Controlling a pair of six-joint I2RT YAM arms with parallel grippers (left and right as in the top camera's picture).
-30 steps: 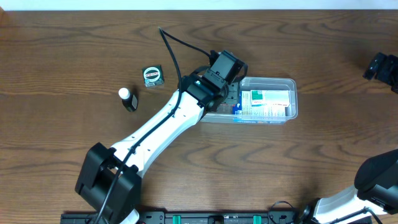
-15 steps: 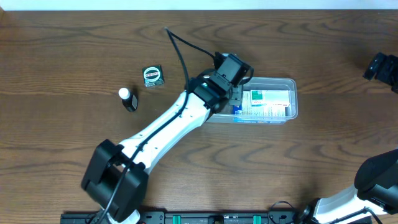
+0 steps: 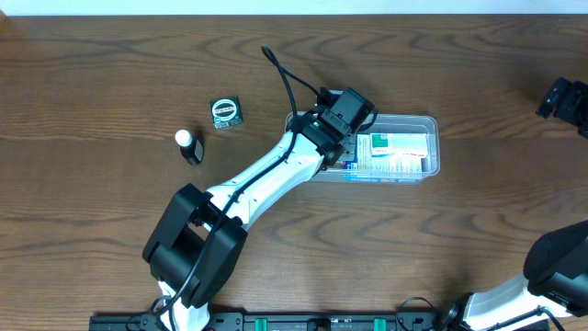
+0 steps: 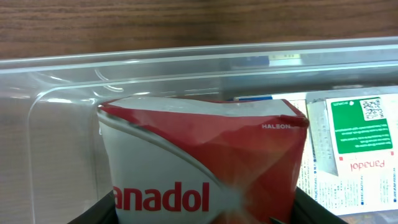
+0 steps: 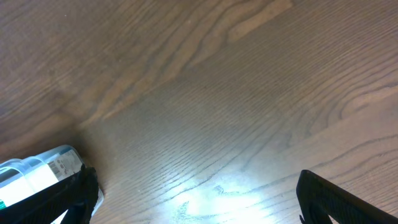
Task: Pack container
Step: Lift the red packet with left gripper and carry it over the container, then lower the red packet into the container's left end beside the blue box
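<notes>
The container is a clear shallow bin right of the table's middle; its wall fills the left wrist view. My left gripper hangs over the container's left end, shut on a red and white Panadol packet. The packet stands inside the bin and only the dark inner edges of the fingers show beside it. A green and white box lies flat in the bin's right half, seen also as the box next to the packet. My right gripper is open over bare wood, far right.
A small dark bottle with a white cap and a small dark packet with a round label lie on the table left of the container. The left arm's cable loops above the bin. The bin's corner shows in the right wrist view.
The left arm has moved down, lowering the Panadol packet into the container's left end. The grip is unchanged. The right arm has not moved.
</notes>
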